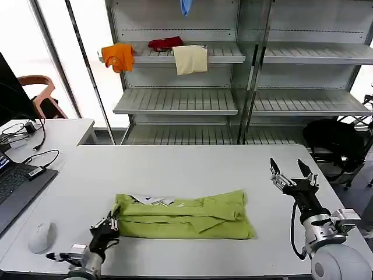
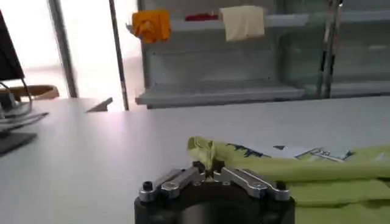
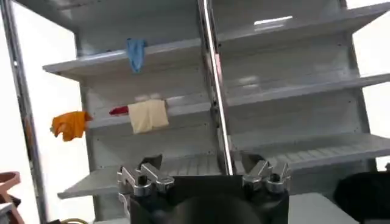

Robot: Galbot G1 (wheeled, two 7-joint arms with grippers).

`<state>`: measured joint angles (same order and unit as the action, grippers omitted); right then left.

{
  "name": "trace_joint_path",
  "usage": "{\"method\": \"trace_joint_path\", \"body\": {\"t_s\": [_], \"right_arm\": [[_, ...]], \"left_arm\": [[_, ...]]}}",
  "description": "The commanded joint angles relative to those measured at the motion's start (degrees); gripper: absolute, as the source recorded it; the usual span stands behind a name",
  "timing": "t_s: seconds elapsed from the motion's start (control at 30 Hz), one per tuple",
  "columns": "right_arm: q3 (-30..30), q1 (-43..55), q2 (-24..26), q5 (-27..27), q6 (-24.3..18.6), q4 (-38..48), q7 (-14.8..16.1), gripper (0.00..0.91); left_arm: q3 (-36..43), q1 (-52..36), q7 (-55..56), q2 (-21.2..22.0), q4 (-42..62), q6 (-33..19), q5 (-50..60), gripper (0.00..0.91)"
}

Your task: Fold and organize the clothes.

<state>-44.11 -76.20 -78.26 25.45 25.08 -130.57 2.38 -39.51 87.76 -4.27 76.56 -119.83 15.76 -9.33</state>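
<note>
The lime-green T-shirt (image 1: pixel 186 214) lies folded into a long band across the middle of the white table (image 1: pixel 192 163), with white print showing along its far edge. My left gripper (image 1: pixel 112 223) is at the shirt's left end, shut on a pinch of the green cloth (image 2: pixel 206 156). In the left wrist view the shirt (image 2: pixel 304 173) stretches away from the jaws. My right gripper (image 1: pixel 289 170) is raised off the table to the right of the shirt, open with nothing between its fingers (image 3: pixel 207 173), pointing toward the shelves.
A laptop (image 1: pixel 14 186), cables and a mouse (image 1: pixel 42 236) lie at the table's left. Metal shelves (image 1: pixel 233 102) behind hold orange (image 1: pixel 118 56), red (image 1: pixel 165 42) and cream (image 1: pixel 190 59) garments. A black bag (image 1: pixel 335 140) sits on the right behind the table.
</note>
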Motion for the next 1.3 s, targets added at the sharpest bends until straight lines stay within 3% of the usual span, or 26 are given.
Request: {"method": "trace_joint_path", "body": {"t_s": [0.03, 0.33, 0.6, 0.7, 0.83, 1.03, 1.3], "right_arm": [[-0.1, 0.1, 0.1, -0.1, -0.1, 1.4, 0.1, 0.907], [-0.6, -0.2, 0.5, -0.1, -0.1, 3.2, -0.2, 0.907], [-0.2, 0.5, 0.2, -1.8, -0.2, 3.6, -0.6, 0.907], [0.5, 0.4, -0.3, -2.9, -0.2, 3.5, -0.6, 0.907], [0.9, -0.1, -0.5, -3.9, -0.4, 3.2, -0.5, 0.907], [1.3, -1.1, -0.7, -5.1, -0.8, 3.1, -0.3, 0.907], [1.4, -1.6, -0.6, -5.3, -1.1, 3.0, -0.2, 0.907]], "left_arm": [[-14.7, -0.2, -5.4, -3.6, -5.0, 1.8, 3.5, 0.0], [-22.5, -2.5, -11.0, -8.4, -1.5, 2.4, 7.9, 0.0], [-20.4, -3.7, -11.8, -5.5, -8.4, 5.4, 6.5, 0.0], [-15.0, -1.9, -10.8, -2.2, -14.6, 7.4, 2.5, 0.0], [0.4, -0.5, -7.9, 1.3, -18.8, 9.7, 1.5, 0.0], [17.5, -2.4, -1.8, 1.2, -17.4, 12.1, 2.0, 0.0], [27.0, -5.4, 0.4, 3.6, -8.4, 12.2, 5.3, 0.0]]}}
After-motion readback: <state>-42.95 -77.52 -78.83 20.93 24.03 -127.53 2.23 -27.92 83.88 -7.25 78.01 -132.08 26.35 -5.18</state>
